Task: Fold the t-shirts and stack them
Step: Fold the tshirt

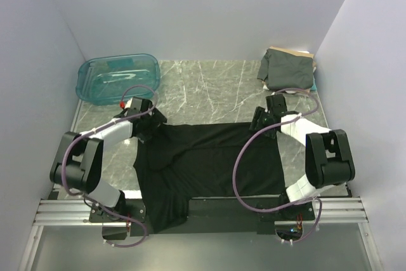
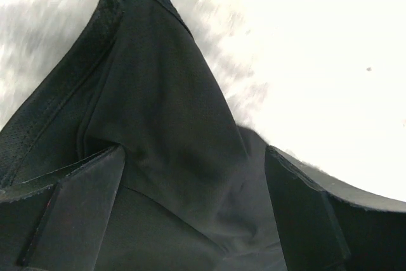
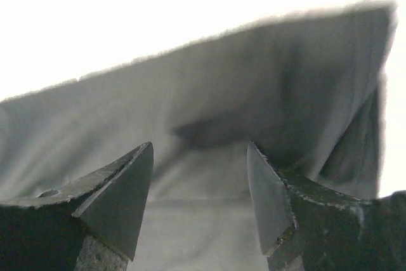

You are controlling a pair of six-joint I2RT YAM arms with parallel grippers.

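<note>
A plain black t-shirt (image 1: 203,163) lies spread across the middle of the table, its lower part hanging over the near edge. My left gripper (image 1: 150,122) is at its far left corner. In the left wrist view the gripper (image 2: 193,150) is open, with black cloth (image 2: 165,112) lying between the spread fingers. My right gripper (image 1: 261,118) is at the far right corner. It (image 3: 200,147) is open too, its fingers on either side of the cloth (image 3: 241,87). A folded dark grey-green t-shirt (image 1: 288,68) tops a stack with a tan one (image 1: 298,51) at the back right.
A translucent teal plastic bin (image 1: 117,78) stands at the back left. Walls close in the table on the left, back and right. Grey marble tabletop (image 1: 209,87) shows between the bin and the stack. Purple cables loop beside both arms.
</note>
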